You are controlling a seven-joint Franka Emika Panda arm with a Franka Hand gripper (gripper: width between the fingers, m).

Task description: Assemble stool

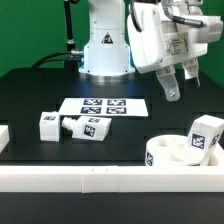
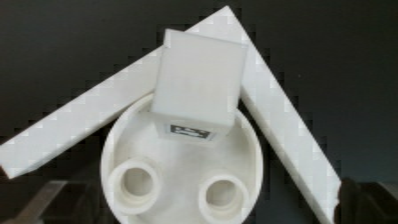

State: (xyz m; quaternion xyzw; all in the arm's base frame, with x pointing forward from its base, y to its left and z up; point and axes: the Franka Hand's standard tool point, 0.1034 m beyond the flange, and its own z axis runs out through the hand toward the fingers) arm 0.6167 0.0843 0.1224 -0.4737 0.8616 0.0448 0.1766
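From my station I read the gripper (image 1: 180,86) as spread: its two pale fingers hung apart with nothing between them, and in the wrist view only shadowy tips showed at the lower corners of the picture. It hovered in the air, clear of every part.

Below the gripper, and a little toward the exterior camera, the seat (image 1: 166,156) lay on the counter (image 1: 40,85), tucked into the corner made by the border rails (image 1: 100,178). One leg (image 1: 205,135) stood slanted in a socket on the side of the seat by the rail corner, tag facing out. Two empty sockets (image 2: 134,182) gaped on the side nearer the wrist camera.

Well away from the gripper, toward the exterior view's left, the other two legs (image 1: 50,123) lay on their sides, just beside each other, on the near side of the marker board (image 1: 103,104).

I judged the first leg done, or nearly so; I could not tell from these pictures whether it was fully home. The step in hand was the handover to the second leg. That called for a long sideways travel to the loose pair, then a descent with the fingers straddling one block. The lift had to keep its peg end free for a socket.
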